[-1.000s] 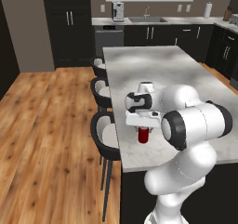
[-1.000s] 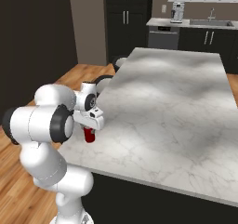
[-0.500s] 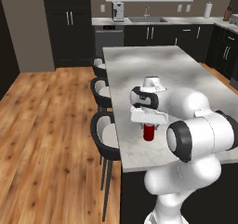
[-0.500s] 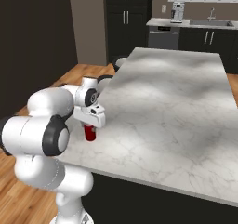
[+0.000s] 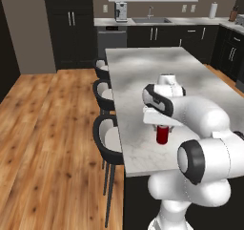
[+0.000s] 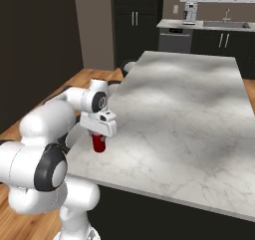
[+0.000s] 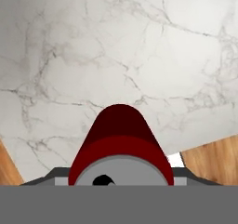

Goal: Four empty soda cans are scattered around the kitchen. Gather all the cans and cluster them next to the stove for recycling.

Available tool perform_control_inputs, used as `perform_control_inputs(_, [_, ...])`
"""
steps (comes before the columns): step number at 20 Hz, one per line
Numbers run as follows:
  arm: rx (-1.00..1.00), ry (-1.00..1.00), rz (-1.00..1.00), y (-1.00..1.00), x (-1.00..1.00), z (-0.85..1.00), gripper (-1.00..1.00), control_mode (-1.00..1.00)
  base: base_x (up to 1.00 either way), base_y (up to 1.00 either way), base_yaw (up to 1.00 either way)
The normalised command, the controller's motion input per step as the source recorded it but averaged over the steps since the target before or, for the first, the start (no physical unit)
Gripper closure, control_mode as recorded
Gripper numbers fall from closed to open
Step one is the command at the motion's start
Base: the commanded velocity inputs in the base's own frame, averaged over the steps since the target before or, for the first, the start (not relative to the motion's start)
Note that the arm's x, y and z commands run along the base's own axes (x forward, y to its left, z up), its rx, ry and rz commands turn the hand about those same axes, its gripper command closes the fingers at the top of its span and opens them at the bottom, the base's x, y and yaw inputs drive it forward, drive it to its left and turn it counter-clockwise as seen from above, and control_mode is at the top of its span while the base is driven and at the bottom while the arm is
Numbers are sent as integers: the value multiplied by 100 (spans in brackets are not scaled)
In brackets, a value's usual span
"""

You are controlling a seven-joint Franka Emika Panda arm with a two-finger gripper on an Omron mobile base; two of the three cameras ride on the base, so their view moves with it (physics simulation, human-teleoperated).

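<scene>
Hand (image 5: 162, 124) clamped on upright red cylindrical soda can (image 5: 163, 135) over glossy veined marble island top (image 5: 143, 81)

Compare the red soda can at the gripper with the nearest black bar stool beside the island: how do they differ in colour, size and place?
The red soda can is bright red; the nearest bar stool is black with a pale seat. The can is small, sitting under the gripper; the stool is far larger. The can is over the marble island top, the stool stands on the wood floor beside it. Both are upright.
</scene>
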Motion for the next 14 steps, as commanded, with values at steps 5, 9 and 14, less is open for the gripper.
perform_control_inputs(5, [0, 0, 2, -24, -41, 9, 100, -100, 0, 0, 0])
perform_control_inputs(9, [2, 1, 0, -14, -25, 7, 100, -100, 0, 0, 0])
perform_control_inputs(14, [0, 1, 0, 0, 0, 0, 100, -100, 0, 0, 0])
